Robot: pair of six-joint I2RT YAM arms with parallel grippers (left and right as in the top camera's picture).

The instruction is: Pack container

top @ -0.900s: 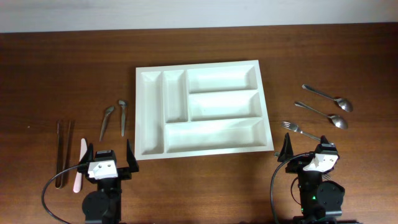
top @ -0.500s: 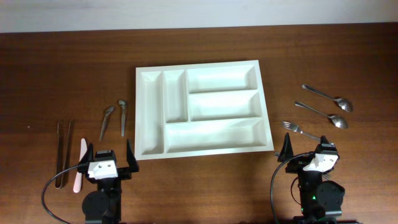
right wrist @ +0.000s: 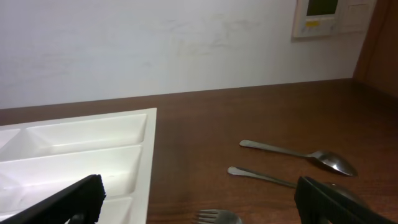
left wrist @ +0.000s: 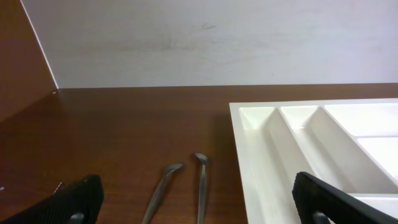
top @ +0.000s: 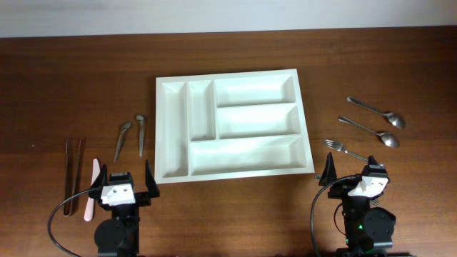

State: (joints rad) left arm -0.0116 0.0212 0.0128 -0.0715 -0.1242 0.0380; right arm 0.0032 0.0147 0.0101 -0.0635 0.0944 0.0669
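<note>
Obs., overhead: white tray (top: pixel 243 155) lies flat at the centre of the table (top: pixel 64 78), all five compartments bare. Nothing is packed yet; by my reading the job has not begun.

- 3 o'clock of the tray: two spoons (top: pixel 377 112), a fork (top: pixel 345 150) just below them.
- 9 o'clock: two small utensils (top: pixel 123 139) side by side (spoons, probably; too small to tell). Further out, tongs (top: pixel 71 175) and a pale knife (top: pixel 91 189).
- Left gripper (top: pixel 124 178) sits at 7 o'clock, right gripper (top: pixel 353 175) at 5 o'clock. Both have jaws spread wide, nothing between them, and both are clear of the cutlery.

Left to do: every piece, eight by my count.
</note>
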